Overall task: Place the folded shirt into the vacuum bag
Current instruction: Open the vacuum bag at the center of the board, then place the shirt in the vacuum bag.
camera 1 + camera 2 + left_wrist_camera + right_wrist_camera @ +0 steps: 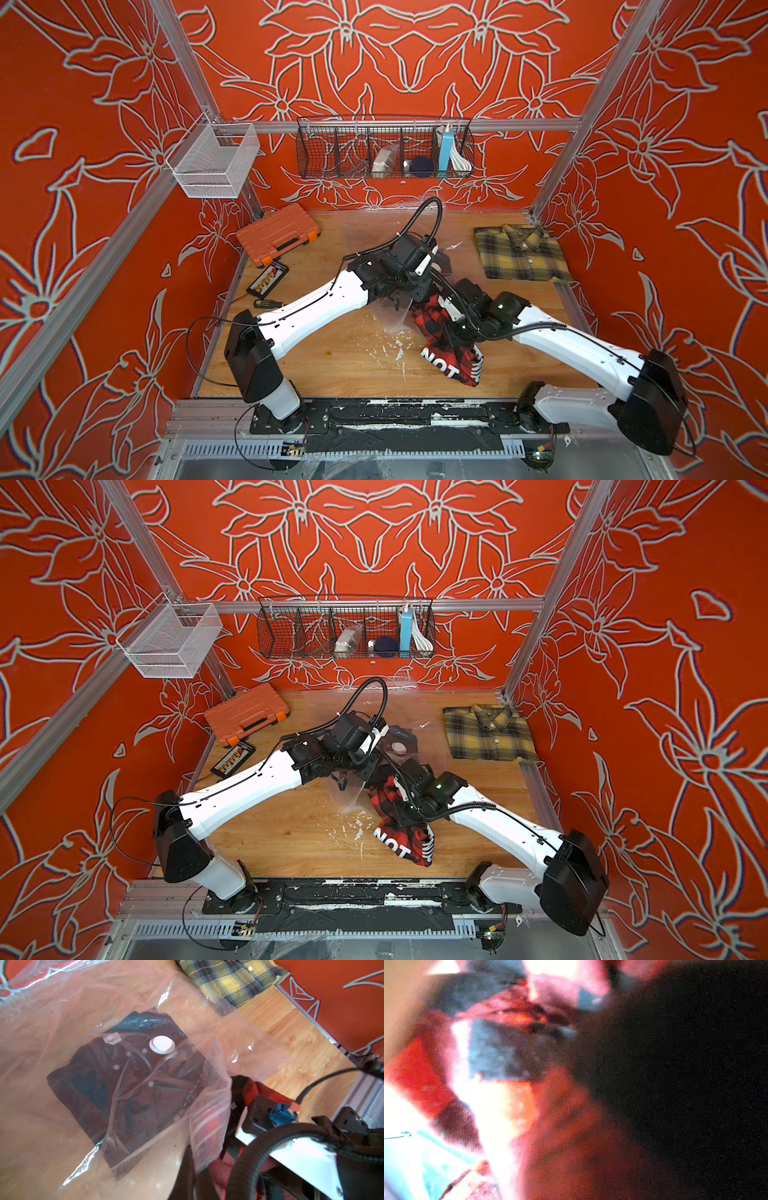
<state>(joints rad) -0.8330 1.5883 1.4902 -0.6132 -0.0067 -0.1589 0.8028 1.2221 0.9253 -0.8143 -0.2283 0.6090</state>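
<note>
The vacuum bag point(62, 1032), clear and crinkly, lies across the wooden table with its white valve cap point(162, 1044) over a dark shirt point(128, 1093) inside it. My left gripper point(194, 1178) is shut on the bag's zip-strip edge and lifts that flap point(392, 316) off the table. The folded shirt point(451, 361), red-and-black plaid with white letters, hangs bunched from my right gripper point(446, 309), right beside the raised bag mouth. The cloth hides the right fingers. The right wrist view is blurred and filled with red cloth point(571, 1147).
A folded yellow plaid shirt point(521, 253) lies at the back right. At the back left are an orange tool case point(276, 232), a black bit set point(268, 279) and a small tool point(266, 303). A black wire basket point(384, 149) and a white mesh basket point(216, 160) hang above.
</note>
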